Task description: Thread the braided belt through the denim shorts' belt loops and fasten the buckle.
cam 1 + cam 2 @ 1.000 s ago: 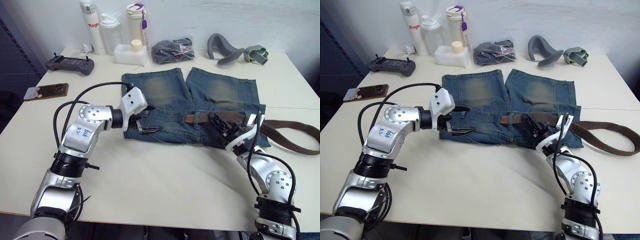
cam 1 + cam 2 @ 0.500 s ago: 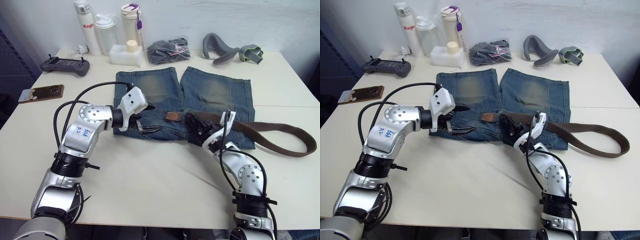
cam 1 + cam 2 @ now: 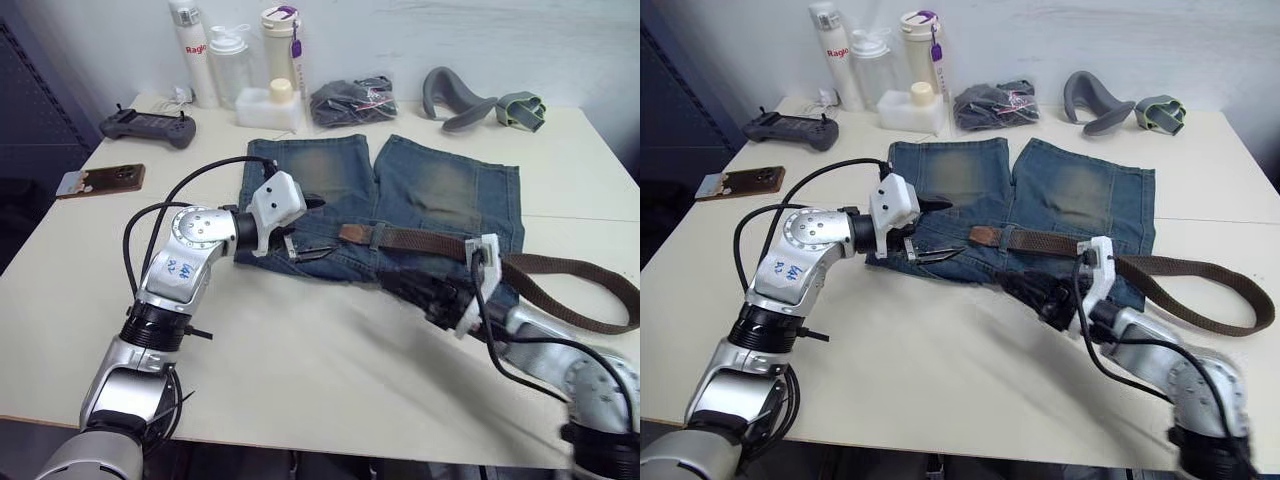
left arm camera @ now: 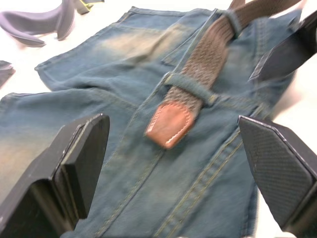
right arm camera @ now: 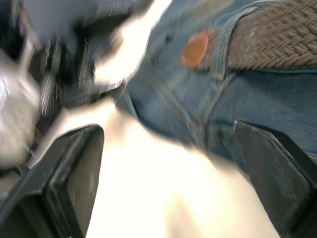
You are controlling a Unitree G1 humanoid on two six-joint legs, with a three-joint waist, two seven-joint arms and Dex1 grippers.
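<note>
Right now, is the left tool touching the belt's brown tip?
Apart. In the left wrist view the brown tip lies on the denim shorts between the open left tool's fingers, denim showing either side.

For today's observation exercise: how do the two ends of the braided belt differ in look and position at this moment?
The plain brown tip is smooth stitched leather lying flat on the denim shorts, just past a belt loop. The other end of the braided belt is woven strap, trailing off the shorts in a loose curve on the table; its end cannot be made out. Both ends belong to one dark brown strap.
</note>
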